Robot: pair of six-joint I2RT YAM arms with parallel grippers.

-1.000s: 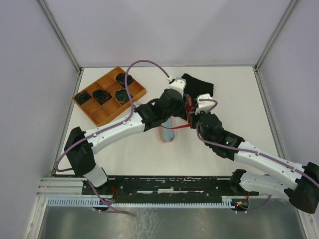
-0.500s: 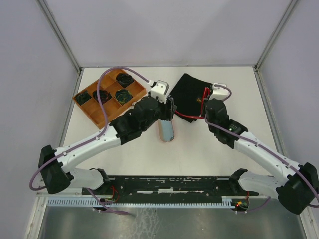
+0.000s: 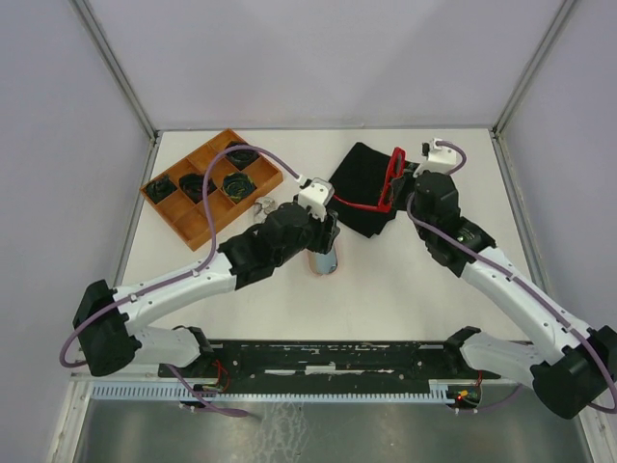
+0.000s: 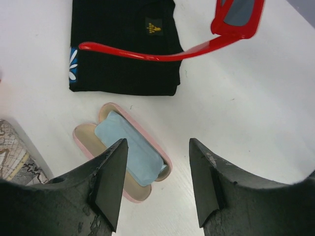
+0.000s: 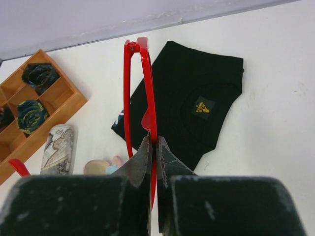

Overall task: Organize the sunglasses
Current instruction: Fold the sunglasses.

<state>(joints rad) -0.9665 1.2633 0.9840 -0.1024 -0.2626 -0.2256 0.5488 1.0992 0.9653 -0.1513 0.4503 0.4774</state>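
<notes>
My right gripper [image 3: 403, 179] [image 5: 153, 142] is shut on the red sunglasses [image 3: 390, 180] [image 5: 143, 83], pinching the front frame and holding them in the air over a folded black cloth [image 3: 364, 189] [image 5: 197, 101]. In the left wrist view the red sunglasses [image 4: 235, 20] hang at the top right, one arm stretching across the black cloth [image 4: 123, 49]. My left gripper [image 3: 324, 241] [image 4: 157, 160] is open and holds nothing. It hovers over an open pink case [image 4: 125, 155] [image 3: 324, 261] lined with a light blue cloth.
A wooden divided tray [image 3: 196, 218] [image 5: 64, 105] with dark coiled items stands at the back left. A grey patterned case [image 3: 262, 205] [image 5: 57, 147] [image 4: 15, 160] lies between the tray and the pink case [image 5: 101, 166]. Walls enclose the table on three sides.
My right gripper has carried the red sunglasses back and to the right, over the black cloth. My left arm has drawn back toward the near side, uncovering the cloth.
</notes>
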